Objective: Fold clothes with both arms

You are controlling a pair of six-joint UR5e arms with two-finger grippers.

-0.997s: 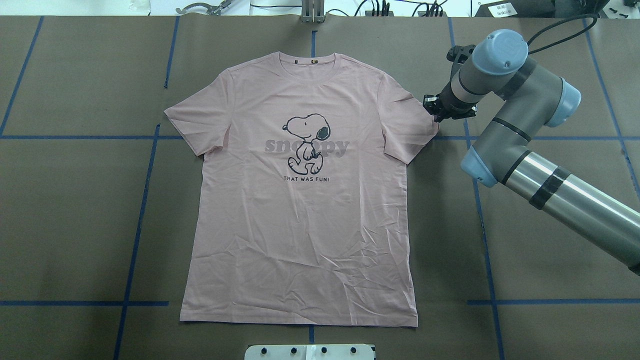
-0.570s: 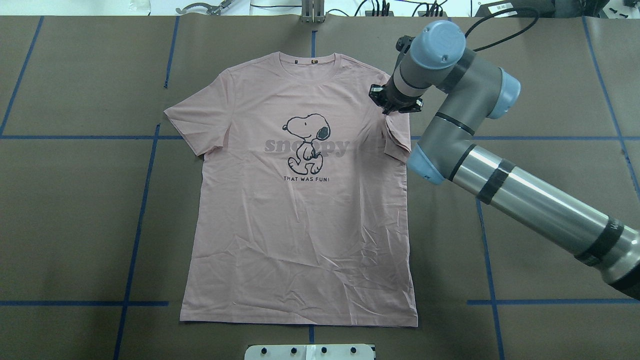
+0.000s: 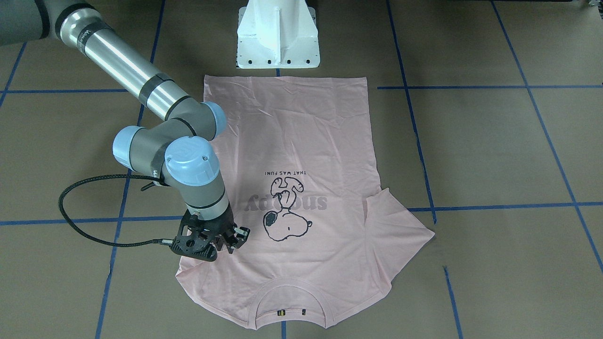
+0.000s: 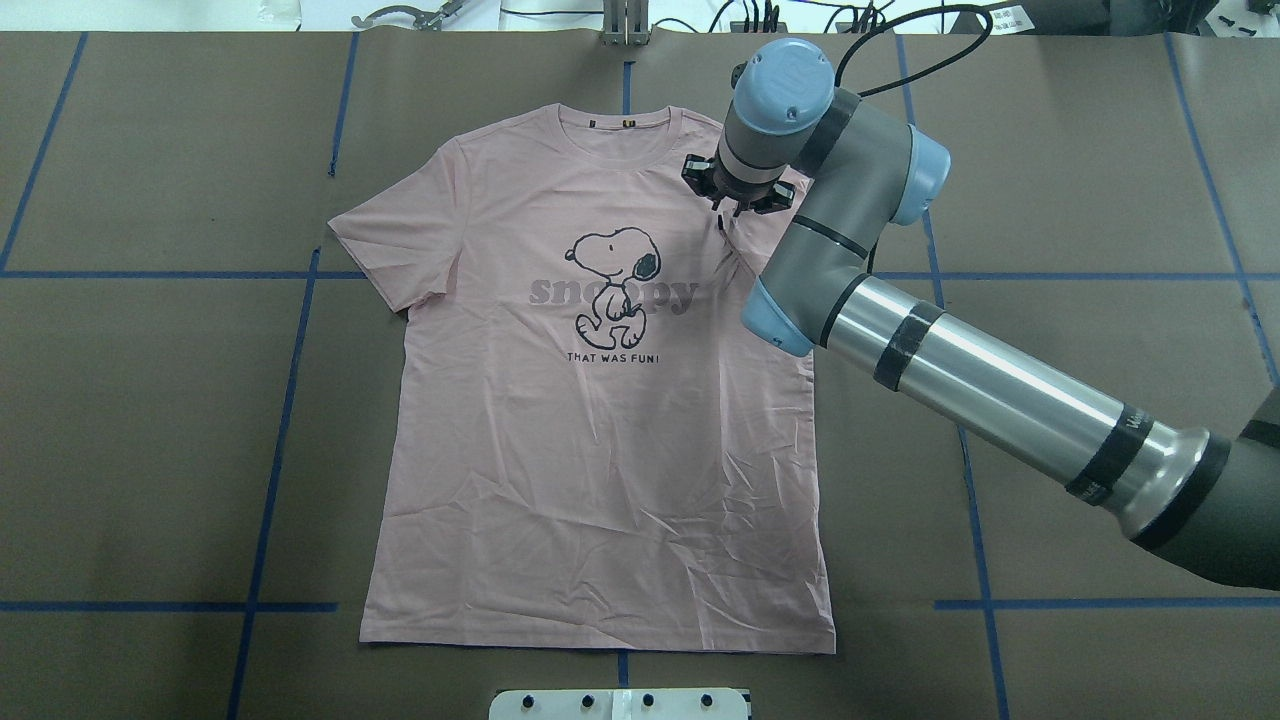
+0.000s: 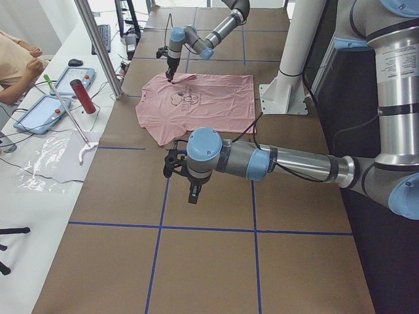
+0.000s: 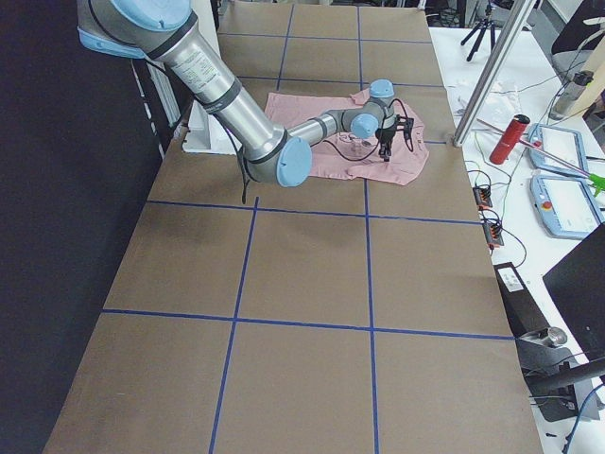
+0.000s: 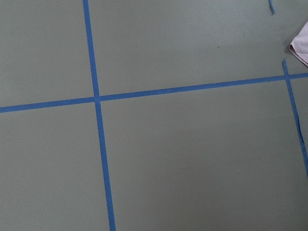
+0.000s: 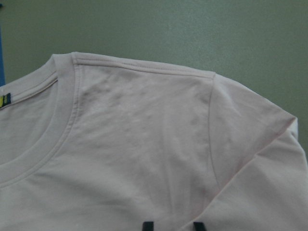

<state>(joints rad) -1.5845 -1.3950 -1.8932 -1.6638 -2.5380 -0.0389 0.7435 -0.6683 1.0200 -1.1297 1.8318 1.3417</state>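
Task is just at the start. The shirt (image 4: 600,450) lies flat, front up, mid table (image 4: 1100,150), neck at the top of the overhead view. Only 1 fold is in hand: the R sleeve (image 8: 269,163) is turned in over the chest. The R gripper (image 4: 722,218) sits on it, at the shirt's upper right. Its 2 tips are coming apart over the sleeve cloth, which lies flat below them in the R wrist view. The L sleeve (image 4: 385,235) is spread out, and the sides and hem are flat too, so most of the job is left, I think. The L gripper (image 5: 194,195) hangs over bare table in the middle of the L side view, well apart from the shirt; can't tell if it is spread or pressed together. Around: blue tape lines (image 7: 98,144), a white base (image 3: 277,35) by the hem, a black cable (image 3: 75,226), & a red tube (image 5: 83,95) on a side bench. Only the R arm (image 4: 960,370) covers part of the shirt.
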